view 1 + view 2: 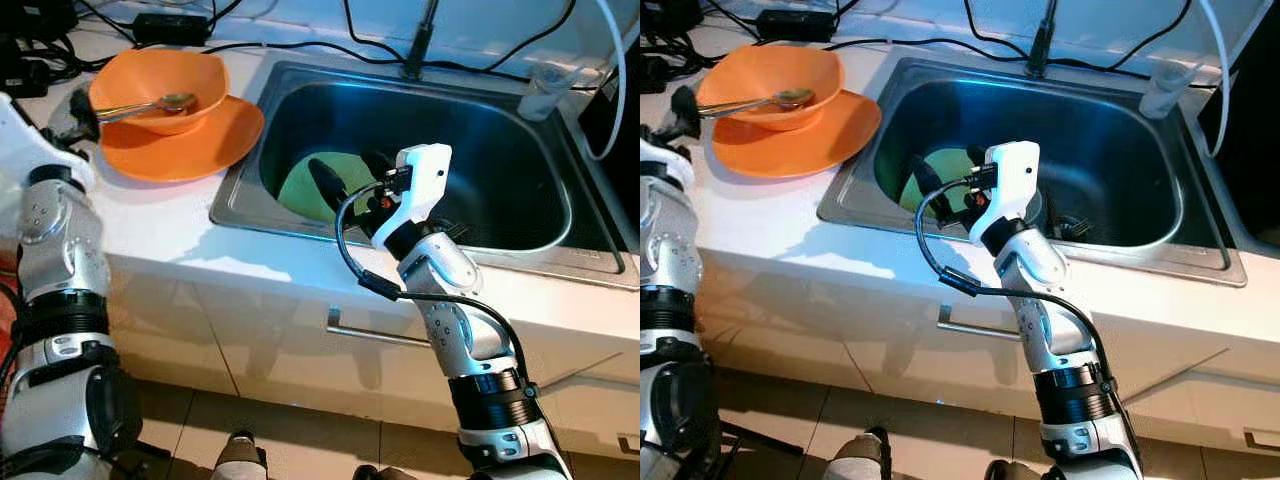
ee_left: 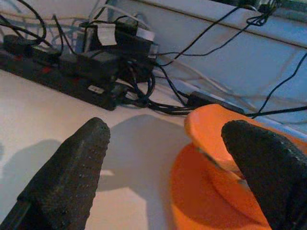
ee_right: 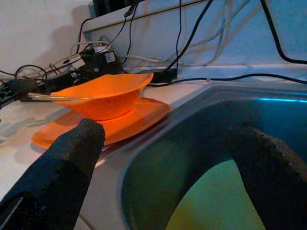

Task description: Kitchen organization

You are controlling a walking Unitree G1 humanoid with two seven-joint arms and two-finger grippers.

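An orange bowl [image 1: 160, 85] with a metal spoon [image 1: 150, 105] in it stands on an orange plate [image 1: 185, 145] on the white counter, left of the steel sink [image 1: 500, 235]. A green plate [image 1: 305, 190] lies on the sink's floor at its left side. My right gripper [image 1: 345, 165] hangs open above the sink, well higher than the green plate, holding nothing. In the right wrist view its fingers [image 3: 72, 158] stand wide apart, with the bowl [image 3: 108, 96] beyond. My left gripper [image 2: 168, 129] is open over the counter, just left of the orange plate [image 2: 201, 191].
A black power strip [image 2: 57, 72] and tangled cables lie at the counter's back left. The faucet base [image 1: 415, 55] stands behind the sink, and a clear plastic container [image 1: 545, 90] sits at its back right corner. A drawer handle [image 1: 375, 335] is below the counter's front edge.
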